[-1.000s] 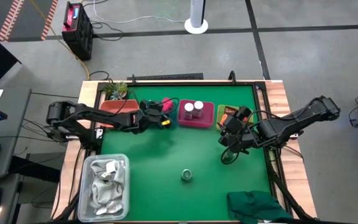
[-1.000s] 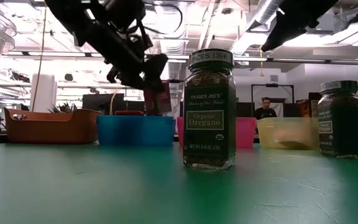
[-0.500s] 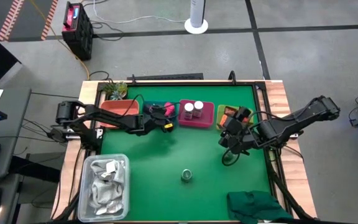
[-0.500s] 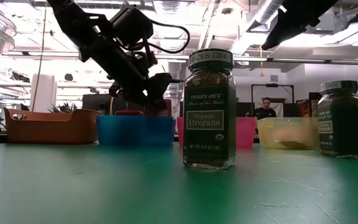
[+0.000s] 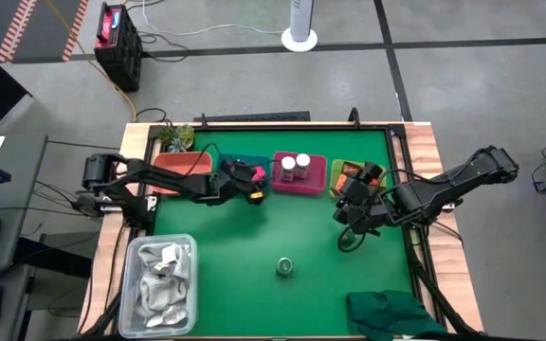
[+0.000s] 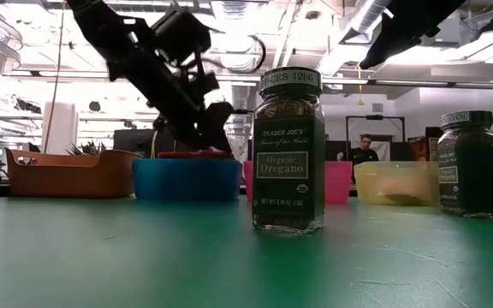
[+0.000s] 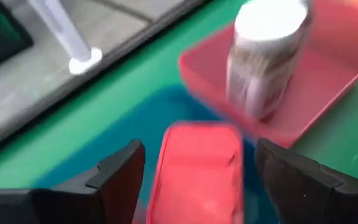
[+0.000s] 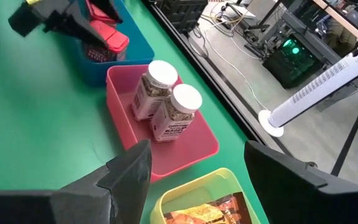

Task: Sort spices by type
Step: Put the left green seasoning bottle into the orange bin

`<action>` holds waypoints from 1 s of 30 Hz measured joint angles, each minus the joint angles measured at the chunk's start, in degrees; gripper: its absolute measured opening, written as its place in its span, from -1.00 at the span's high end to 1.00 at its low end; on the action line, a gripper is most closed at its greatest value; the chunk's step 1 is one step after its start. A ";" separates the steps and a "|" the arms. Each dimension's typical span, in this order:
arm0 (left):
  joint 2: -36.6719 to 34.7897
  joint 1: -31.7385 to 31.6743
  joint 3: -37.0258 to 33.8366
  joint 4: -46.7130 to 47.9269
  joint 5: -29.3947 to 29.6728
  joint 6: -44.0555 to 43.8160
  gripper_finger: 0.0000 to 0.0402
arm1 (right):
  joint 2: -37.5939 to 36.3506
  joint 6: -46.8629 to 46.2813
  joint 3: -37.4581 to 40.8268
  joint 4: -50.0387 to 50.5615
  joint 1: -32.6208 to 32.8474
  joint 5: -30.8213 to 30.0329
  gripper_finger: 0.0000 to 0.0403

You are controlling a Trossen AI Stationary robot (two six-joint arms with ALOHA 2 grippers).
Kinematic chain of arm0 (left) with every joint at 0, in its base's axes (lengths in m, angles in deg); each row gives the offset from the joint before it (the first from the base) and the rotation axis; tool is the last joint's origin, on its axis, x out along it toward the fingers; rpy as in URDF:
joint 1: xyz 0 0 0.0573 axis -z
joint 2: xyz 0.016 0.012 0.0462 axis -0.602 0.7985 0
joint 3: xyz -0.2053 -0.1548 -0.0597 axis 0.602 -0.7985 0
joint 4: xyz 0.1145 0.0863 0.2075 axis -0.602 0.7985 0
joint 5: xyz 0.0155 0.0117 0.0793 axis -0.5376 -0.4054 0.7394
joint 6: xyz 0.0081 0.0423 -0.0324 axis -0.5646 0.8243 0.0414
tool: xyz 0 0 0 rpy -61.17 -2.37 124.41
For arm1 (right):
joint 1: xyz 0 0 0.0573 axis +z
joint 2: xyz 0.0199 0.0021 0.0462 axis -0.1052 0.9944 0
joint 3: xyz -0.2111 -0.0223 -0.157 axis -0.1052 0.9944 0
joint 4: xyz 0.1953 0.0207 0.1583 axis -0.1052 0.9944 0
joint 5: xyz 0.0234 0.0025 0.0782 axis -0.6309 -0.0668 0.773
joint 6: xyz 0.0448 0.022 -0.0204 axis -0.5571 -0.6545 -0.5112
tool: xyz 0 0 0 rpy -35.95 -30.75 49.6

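1. The left claw (image 5: 251, 180) hangs over the blue bin (image 5: 235, 161), fingers spread either side of a pink block (image 7: 197, 171); contact unclear.
2. The right claw (image 8: 191, 180) is spread near the yellow bin (image 8: 197, 186), holding nothing.
3. One oregano jar (image 6: 288, 151) stands mid-bench.

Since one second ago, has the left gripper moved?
Yes. The left gripper moved down, now over the blue tray, open around a pink block.

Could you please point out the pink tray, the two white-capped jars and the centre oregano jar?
Pink tray (image 8: 191, 146): right wrist view, bare floor near its corner.
White-capped jars (image 8: 176, 112): right wrist view, nearer jar's body.
Oregano jar (image 6: 288, 162): low view, front label.
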 joint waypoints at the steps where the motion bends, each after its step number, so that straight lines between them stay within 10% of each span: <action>1: -0.77 0.00 0.62 -0.07 0.02 1.50 -0.45 | 0.00 -0.01 0.00 0.00 0.00 0.00 -0.42; 7: -6.06 1.13 4.96 2.12 -3.36 10.79 -0.45 | 0.00 -0.03 0.00 0.00 0.00 0.11 -0.42; 17: -7.87 9.37 6.80 4.58 -33.36 15.34 -0.45 | 0.00 2.36 0.00 -1.15 3.29 9.07 -0.42; 30: -6.70 18.67 6.80 -4.15 -34.25 11.24 -0.45 | 0.02 3.57 0.00 -3.39 -1.95 8.99 -0.42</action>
